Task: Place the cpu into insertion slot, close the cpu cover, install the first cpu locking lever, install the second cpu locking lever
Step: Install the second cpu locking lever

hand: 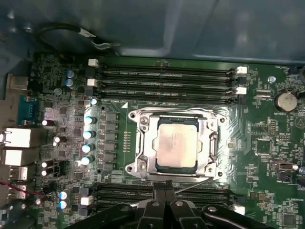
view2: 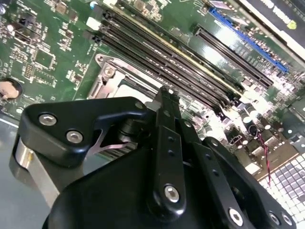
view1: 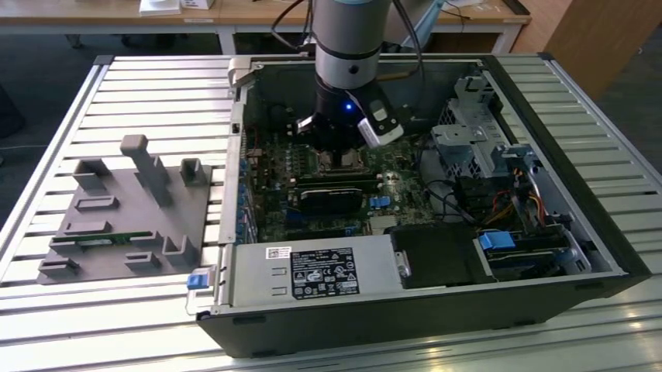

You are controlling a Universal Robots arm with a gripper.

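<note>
Centrally, the arm's gripper [view1: 342, 151] is hanging low inside the open computer case [view1: 579, 256], directly over the motherboard [view1: 271, 209]; in the exterior view the case is lying on a slatted table [view1: 155, 93], with a grey fixture block [view1: 124, 213] sitting on the slats toward the exterior view's left; a power supply [view1: 310, 273] is occupying the near edge of the case, and drive bays [view1: 486, 139] are standing along the exterior view's right. In the first wrist view the cpu [hand: 177, 143] is lying flat in the insertion slot [hand: 157, 164], its silvery top facing up; the cpu cover [hand: 143, 125] is lying down around the chip as a metal frame, the chip showing through its central window; a thin locking lever [hand: 193, 184] is slanting beside the frame's edge, just off the gripper's black fingers [hand: 164, 195], which are pressing together just beside that edge; long black memory slots [hand: 167, 81] are running on both sides of the socket; a row of capacitors [hand: 88, 138] is standing beside it. In the second wrist view the gripper [view2: 164, 98] is standing just over the edge of the frame [view2: 107, 76], its jaws drawn together with nothing visibly between them.
</note>
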